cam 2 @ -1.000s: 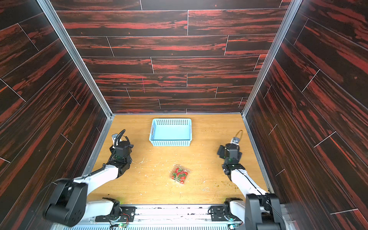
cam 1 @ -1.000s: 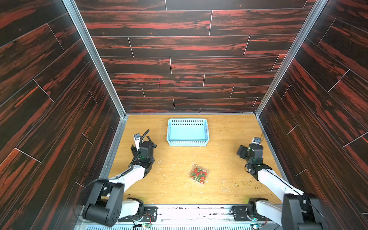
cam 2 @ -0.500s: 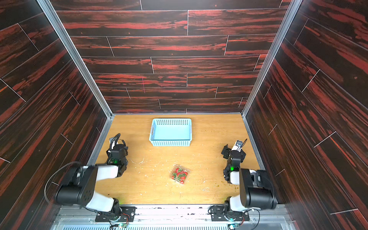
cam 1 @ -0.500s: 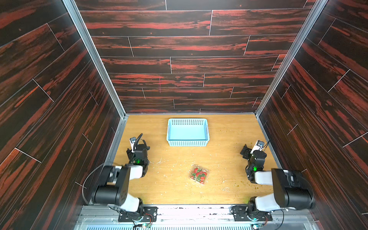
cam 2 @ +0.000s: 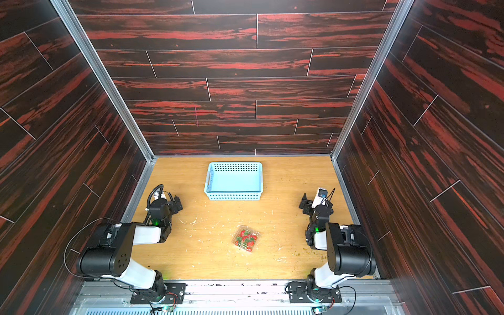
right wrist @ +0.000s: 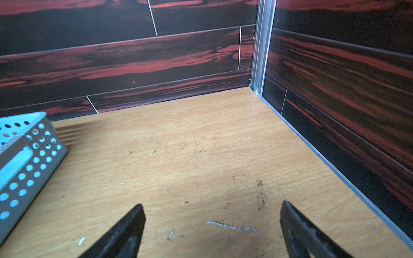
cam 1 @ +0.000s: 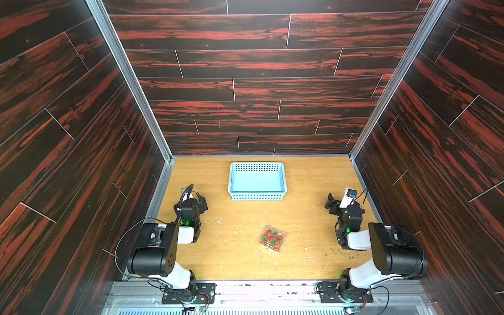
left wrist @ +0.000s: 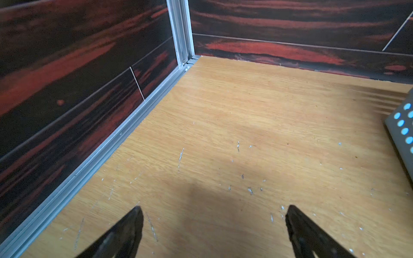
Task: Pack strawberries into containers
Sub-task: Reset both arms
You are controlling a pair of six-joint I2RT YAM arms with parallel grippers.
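The strawberries are seen gathered inside the clear box, which is placed on the table near its middle, between the two arms and well apart from both. No loose berry is seen on the table, and the blue basket at the back is seen empty. Packing is therefore judged complete or nearly so. Whether the lid is snapped shut cannot be told. The left gripper and the right gripper are held at the sides, jaws wide apart, with nothing between them.

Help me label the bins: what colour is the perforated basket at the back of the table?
The basket is light blue, clearest in a top view.
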